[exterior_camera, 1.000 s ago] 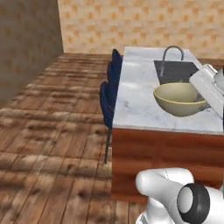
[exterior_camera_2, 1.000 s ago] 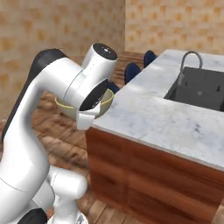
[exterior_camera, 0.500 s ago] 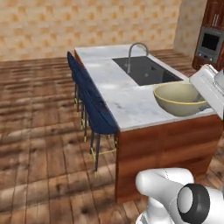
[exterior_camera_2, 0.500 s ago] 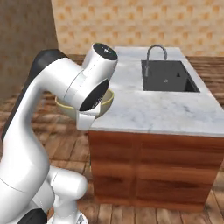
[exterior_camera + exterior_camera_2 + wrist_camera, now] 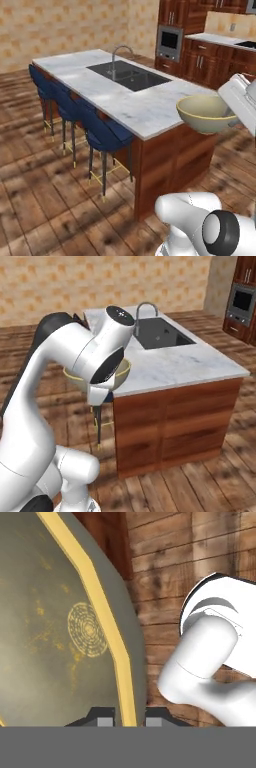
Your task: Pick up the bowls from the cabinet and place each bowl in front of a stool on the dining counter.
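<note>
Tool (image 5: pixel 125 716) pinched on the beige-olive bowl's (image 5: pixel 204 113) rim, right of frame, beside the marble worktop (image 5: pixel 140 102) corner.

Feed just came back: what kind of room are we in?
A home kitchen, apparently: a marble-topped island with an inset dark sink and faucet, dark-blue padded stools alongside it, and a built-in wall oven.

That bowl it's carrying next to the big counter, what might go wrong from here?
1. The claw pinches only the thin rim of the beige bowl, so a jolt might make it slip and drop onto the wooden floor.
2. The bowl hangs just off the corner of the marble dining counter; a swing might knock it against the edge.
3. The blue stools stand along the left side, so it could be set down away from them.
</note>
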Tool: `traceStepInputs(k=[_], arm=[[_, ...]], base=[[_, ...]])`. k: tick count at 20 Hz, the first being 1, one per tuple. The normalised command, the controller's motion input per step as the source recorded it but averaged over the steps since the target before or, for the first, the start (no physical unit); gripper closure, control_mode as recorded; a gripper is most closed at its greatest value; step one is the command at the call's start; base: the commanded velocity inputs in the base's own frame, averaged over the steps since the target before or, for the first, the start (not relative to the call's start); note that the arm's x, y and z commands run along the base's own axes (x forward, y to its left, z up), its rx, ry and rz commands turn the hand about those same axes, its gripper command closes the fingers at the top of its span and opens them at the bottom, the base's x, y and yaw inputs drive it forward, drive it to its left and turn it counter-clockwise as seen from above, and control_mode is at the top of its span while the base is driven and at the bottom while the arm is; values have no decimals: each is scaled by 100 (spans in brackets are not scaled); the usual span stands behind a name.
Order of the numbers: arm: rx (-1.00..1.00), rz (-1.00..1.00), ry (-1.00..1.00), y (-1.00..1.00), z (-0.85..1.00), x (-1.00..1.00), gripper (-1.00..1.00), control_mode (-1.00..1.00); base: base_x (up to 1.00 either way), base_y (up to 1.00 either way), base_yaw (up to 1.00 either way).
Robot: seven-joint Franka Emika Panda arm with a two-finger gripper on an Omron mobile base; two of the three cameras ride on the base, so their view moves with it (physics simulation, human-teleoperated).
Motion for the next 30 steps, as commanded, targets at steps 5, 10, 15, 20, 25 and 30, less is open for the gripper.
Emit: traceStepInputs(k=[5,10,15,20,25,30], arm=[[0,0,0,0,0,0,100,100],[0,0,0,0,0,0,100,100],[0,0,0,0,0,0,100,100],[0,0,0,0,0,0,100,100],[0,0,0,0,0,0,100,100],[0,0,0,0,0,0,100,100]], base=[[15,100,-49],[49,100,-45],[86,100,-38],[85,100,-34],[90,92,-17],[100,40,-6]])
